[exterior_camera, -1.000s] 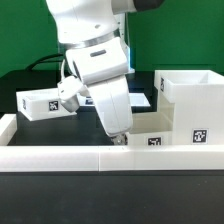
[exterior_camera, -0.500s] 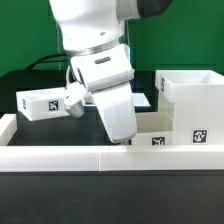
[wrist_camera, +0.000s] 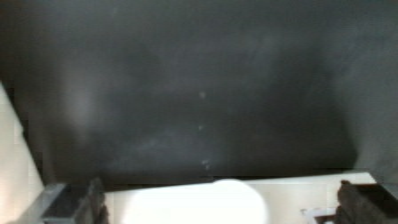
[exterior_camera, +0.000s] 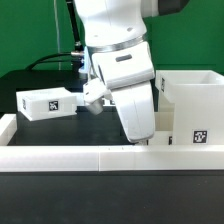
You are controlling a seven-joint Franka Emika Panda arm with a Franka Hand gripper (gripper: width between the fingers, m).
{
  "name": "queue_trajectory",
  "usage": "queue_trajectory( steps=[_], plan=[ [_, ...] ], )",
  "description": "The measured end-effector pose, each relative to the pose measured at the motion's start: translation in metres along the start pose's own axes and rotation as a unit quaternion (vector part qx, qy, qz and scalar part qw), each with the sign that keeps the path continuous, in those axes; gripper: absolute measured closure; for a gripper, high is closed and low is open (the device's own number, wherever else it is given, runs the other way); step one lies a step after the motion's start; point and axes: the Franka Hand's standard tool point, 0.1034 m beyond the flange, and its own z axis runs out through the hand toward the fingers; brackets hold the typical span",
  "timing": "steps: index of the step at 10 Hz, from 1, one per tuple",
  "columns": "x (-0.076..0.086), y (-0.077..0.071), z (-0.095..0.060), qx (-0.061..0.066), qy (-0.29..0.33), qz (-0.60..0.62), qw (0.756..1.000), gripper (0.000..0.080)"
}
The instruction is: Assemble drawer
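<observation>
The drawer's large white open case (exterior_camera: 193, 100) stands at the exterior view's right, a tag on its front. One small white tray (exterior_camera: 45, 103) with a tag lies at the left. The second tray (exterior_camera: 164, 128) sits in the case and is mostly hidden by it. My gripper (exterior_camera: 146, 140) points down at that tray, just behind the front wall strip. In the wrist view my gripper (wrist_camera: 215, 203) is open, its dark fingers (wrist_camera: 75, 200) set wide apart. A white rounded part of the tray (wrist_camera: 222, 203) lies between them.
A low white wall strip (exterior_camera: 90, 157) runs along the front and another (exterior_camera: 8, 125) along the left side. The black tabletop (wrist_camera: 214, 90) fills most of the wrist view. A cable hangs behind the arm.
My arm has moved toward the exterior view's right, pushing the second tray into the case, which now partly covers that tray's tag. The case and the left tray have not moved.
</observation>
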Motion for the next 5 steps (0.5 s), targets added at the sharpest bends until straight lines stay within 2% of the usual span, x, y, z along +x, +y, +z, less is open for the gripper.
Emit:
queue_trajectory(
  steps=[3, 4, 5],
  plan=[
    [-0.0014, -0.0003, 0.0002, 0.0, 0.0, 0.001, 1.0, 0.015],
    [0.0007, -0.0034, 0.0019, 0.008, 0.001, 0.005, 1.0, 0.015],
    [0.0069, -0.0031, 0.0039, 0.01, 0.004, 0.003, 1.0, 0.015]
  ],
)
